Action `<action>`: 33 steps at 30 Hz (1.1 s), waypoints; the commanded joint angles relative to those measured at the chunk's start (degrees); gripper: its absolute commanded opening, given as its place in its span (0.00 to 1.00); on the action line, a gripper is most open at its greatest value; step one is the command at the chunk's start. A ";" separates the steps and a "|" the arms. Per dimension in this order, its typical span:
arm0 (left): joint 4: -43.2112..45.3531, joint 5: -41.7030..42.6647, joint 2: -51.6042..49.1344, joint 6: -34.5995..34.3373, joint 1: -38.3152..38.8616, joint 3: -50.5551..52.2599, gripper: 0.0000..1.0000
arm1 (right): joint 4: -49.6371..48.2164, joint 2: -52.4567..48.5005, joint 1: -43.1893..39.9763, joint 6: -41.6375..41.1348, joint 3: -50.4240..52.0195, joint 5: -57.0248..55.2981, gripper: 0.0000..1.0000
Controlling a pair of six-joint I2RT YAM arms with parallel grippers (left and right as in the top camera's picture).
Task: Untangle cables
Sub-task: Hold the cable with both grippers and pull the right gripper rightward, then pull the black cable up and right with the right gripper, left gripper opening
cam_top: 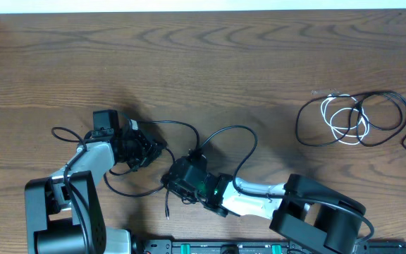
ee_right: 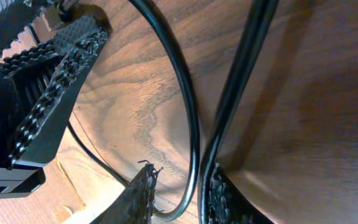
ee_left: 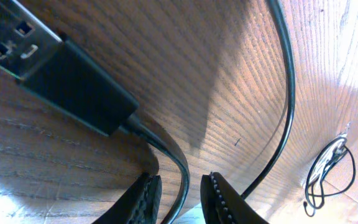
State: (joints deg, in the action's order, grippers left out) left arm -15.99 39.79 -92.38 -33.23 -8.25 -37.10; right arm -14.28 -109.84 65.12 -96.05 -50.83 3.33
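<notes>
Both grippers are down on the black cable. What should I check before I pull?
1. Black cable between left gripper pads: ok.
2. Left jaws clamped on it: not ok, gaps either side.
3. Black strands between right gripper pads: ok; clamped: not ok, gap remains.
4. Those strands being one cable: cannot tell.
5. USB plug lying free on table: not ok, raised off it.
6. White-and-black tangle clear of both grippers: ok.

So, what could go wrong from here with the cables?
The left end effector and right end effector work close together and might collide. The black cable sits loosely between the open jaws of each, so a pull may let it slip out.
</notes>
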 commanded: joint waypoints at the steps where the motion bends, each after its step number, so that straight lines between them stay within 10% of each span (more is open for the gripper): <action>1: -0.17 -1.79 -0.85 -0.09 -0.04 0.39 0.29 | -0.61 -1.64 0.87 -0.83 0.55 -2.19 0.24; 17: 0.02 -0.92 -0.81 0.00 -0.07 0.39 0.29 | -8.24 -7.39 0.37 4.04 0.55 0.72 0.01; 24: 8.85 38.03 1.57 20.33 -1.42 0.39 0.37 | -7.78 -7.39 -2.91 12.13 0.55 5.88 0.01; 33: 8.61 48.37 3.19 28.00 -2.34 0.39 0.38 | -1.09 -7.39 -13.42 22.60 0.55 11.89 0.01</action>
State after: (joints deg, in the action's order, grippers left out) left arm -7.38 78.89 -90.00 -11.66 -10.31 -36.67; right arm -19.09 -114.69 55.96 -79.92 -52.14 14.68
